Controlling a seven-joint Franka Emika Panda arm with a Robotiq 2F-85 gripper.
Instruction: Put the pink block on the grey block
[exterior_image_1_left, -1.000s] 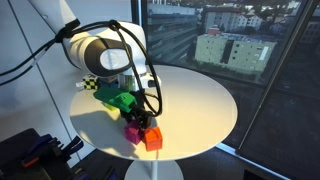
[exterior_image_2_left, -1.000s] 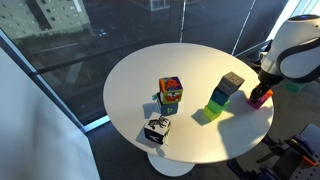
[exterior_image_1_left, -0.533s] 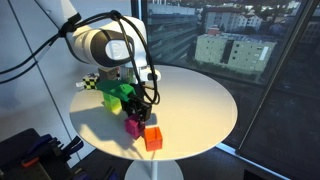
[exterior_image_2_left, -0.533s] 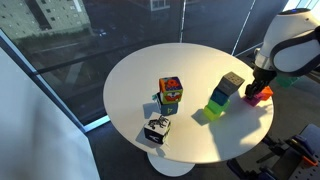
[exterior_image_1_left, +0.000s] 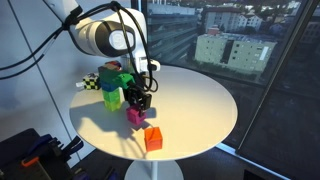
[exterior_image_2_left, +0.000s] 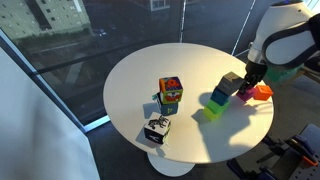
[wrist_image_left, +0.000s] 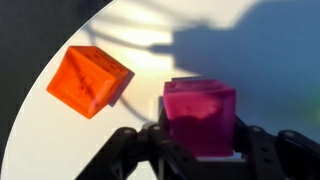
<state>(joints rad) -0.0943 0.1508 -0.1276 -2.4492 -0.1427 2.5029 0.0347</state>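
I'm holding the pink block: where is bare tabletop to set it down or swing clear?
Bare: the wide table stretch past the orange cube, toward the window, and the patch between the colourful cube and the far rim. Crowded: around the grey block, the green blocks and the gripper.

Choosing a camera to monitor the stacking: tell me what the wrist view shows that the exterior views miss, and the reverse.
Only the wrist view: the pincer closed on the pink block, seen close up. Only an exterior view: the grey block stacked above the green blocks, the checkered block and the arm. Shared: pink block, orange cube, white table.
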